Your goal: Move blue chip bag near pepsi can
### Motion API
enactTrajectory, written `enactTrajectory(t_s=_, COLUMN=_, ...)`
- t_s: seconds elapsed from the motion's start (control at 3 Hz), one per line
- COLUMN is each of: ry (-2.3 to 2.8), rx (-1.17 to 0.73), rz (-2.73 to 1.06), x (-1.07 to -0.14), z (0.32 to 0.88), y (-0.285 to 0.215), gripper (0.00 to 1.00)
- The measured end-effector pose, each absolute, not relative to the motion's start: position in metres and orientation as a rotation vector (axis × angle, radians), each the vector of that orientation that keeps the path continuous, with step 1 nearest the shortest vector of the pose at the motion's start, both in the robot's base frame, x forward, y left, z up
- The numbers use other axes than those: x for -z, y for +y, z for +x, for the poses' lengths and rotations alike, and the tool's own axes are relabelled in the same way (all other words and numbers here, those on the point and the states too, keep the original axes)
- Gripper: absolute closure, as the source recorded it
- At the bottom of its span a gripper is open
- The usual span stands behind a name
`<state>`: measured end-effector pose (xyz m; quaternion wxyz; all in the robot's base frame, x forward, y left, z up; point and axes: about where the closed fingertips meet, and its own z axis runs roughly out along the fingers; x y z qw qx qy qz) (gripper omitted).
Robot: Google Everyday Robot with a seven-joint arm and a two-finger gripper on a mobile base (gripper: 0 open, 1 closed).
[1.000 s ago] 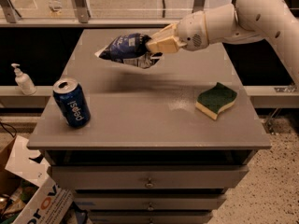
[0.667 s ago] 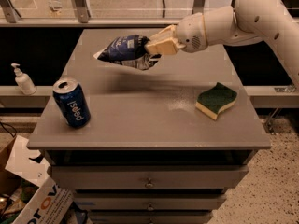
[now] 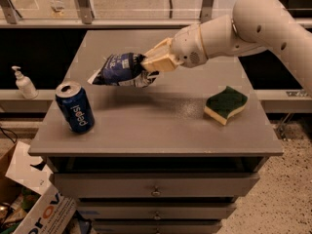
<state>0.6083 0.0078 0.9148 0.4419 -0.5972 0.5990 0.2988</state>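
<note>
My gripper (image 3: 146, 65) reaches in from the right and is shut on the right end of the blue chip bag (image 3: 118, 70). The crumpled bag hangs in the air above the left middle of the grey table (image 3: 161, 126), its free end pointing left. The pepsi can (image 3: 74, 107) stands upright near the table's front left corner, below and to the left of the bag, apart from it.
A green-and-yellow sponge (image 3: 225, 104) lies on the right side of the table. A white pump bottle (image 3: 23, 83) stands on a ledge left of the table. Drawers sit under the tabletop. A cardboard box (image 3: 34, 204) is on the floor at lower left.
My gripper has carried the chip bag lower and a little left, closer to the pepsi can. The can and sponge have not moved.
</note>
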Motion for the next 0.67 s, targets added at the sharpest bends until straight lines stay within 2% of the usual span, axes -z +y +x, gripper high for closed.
enactTrajectory(t_s=0.67, ry=1.508, rx=-0.734, rz=-1.556, x=-0.885, z=0.572, y=0.035, gripper=1.0)
